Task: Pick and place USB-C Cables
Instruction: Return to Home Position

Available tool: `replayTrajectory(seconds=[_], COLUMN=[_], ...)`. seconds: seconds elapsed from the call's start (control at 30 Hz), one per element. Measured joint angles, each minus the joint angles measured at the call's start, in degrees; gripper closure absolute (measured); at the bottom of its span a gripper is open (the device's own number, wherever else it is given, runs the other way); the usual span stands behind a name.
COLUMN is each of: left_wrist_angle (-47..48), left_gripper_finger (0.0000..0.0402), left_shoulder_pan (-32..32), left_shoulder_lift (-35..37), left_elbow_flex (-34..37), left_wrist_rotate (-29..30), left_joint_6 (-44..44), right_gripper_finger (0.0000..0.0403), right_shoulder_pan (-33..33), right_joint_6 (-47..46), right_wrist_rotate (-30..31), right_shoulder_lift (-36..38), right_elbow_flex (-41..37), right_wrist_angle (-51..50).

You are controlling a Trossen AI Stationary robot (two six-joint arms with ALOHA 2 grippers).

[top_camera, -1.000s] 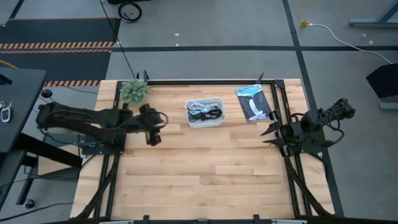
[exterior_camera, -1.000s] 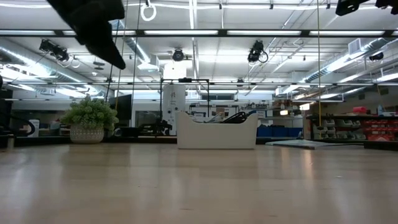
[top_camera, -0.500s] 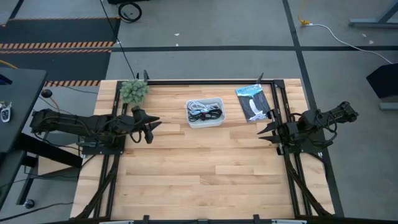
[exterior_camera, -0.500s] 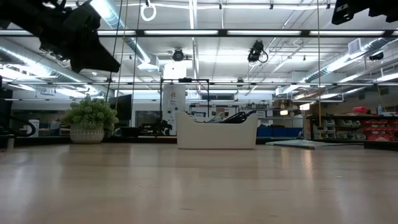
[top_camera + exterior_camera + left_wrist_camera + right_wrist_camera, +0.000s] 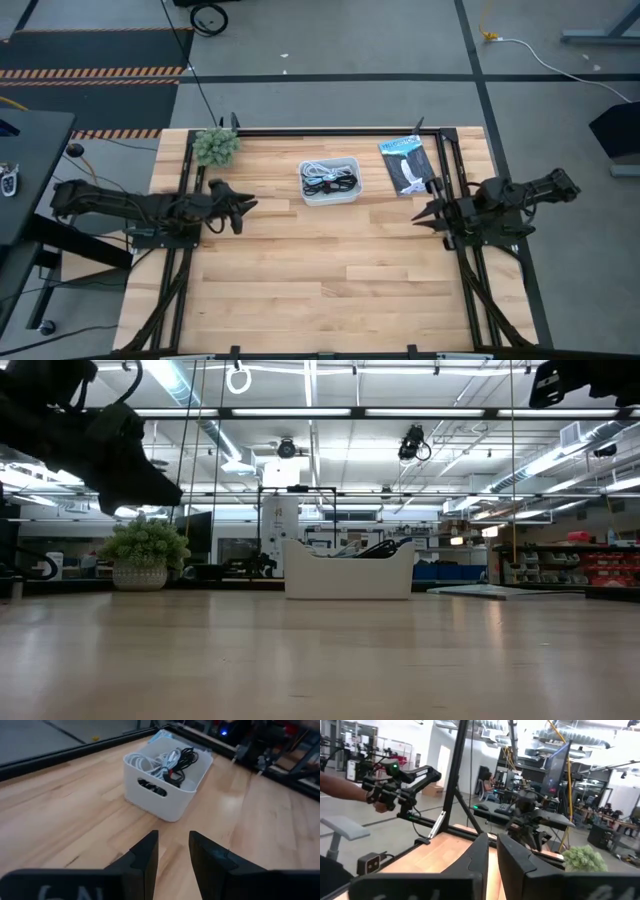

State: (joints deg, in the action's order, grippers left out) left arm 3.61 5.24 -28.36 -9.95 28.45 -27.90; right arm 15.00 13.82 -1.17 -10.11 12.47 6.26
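The white tray (image 5: 330, 182) stands on the far middle of the table, and the USB-C cables lie inside it. A white bundle (image 5: 318, 171) and black cords (image 5: 342, 183) show there. In the left wrist view the bundles (image 5: 169, 761) are heaped together, with a spot of red among the black. My left gripper (image 5: 247, 205) hovers left of the tray, pointing at it, empty, fingers a little apart (image 5: 172, 837). My right gripper (image 5: 420, 214) hangs at the table's right edge, empty, its fingers nearly together (image 5: 493, 842). The low view shows the tray (image 5: 348, 575) with a black cord above its rim.
A small potted plant (image 5: 215, 146) sits at the far left corner. A flat black-and-blue packet (image 5: 408, 165) lies right of the tray. Black frame rails run along the table's sides. Bare wood fills the near half. A person's arm (image 5: 340, 785) shows beyond the table.
My left gripper has drawn back toward the table's left edge, away from the tray, and has sunk lower. The tray and the cables in it have stayed where they were.
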Motion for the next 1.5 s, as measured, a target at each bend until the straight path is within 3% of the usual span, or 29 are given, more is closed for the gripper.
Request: replayTrajectory(seconds=[0.13,0.3,0.57,0.73,0.93,1.27,1.5], left_wrist_angle=[-3.37,-3.98,-4.21,-4.15,-4.15,-10.00,-9.23], left_gripper_finger=[0.0285,0.0285,0.0285,0.0286,0.0286,0.0286,0.0295], left_shoulder_pan=[1.16,2.79,4.82,5.31,5.31,5.31,5.29], left_shoulder_lift=[0.00,0.02,0.00,0.02,0.02,0.02,0.00], left_elbow_flex=[2.43,4.01,5.77,5.77,5.77,5.77,5.77], left_wrist_rotate=[-0.05,0.00,0.40,0.59,0.66,-10.24,-10.71], left_joint_6=[-0.01,-0.75,-1.49,0.35,1.69,6.73,10.06], right_gripper_finger=[0.0363,0.0371,0.0397,0.0393,0.0389,0.0392,0.0394], right_shoulder_pan=[-1.40,-3.34,-7.12,-9.25,-10.64,-10.66,-10.66], right_joint_6=[-0.21,-0.81,-1.96,-3.43,-6.16,-3.42,-5.05], right_wrist_rotate=[-0.74,-8.51,-13.60,-18.17,-19.57,-19.99,-21.75], right_shoulder_lift=[0.01,0.02,0.02,0.02,0.02,0.00,0.02], right_elbow_flex=[-0.35,-0.35,-0.35,-0.35,-0.35,-0.33,-0.26], right_wrist_angle=[0.58,2.31,2.62,2.05,-0.08,1.06,1.49])
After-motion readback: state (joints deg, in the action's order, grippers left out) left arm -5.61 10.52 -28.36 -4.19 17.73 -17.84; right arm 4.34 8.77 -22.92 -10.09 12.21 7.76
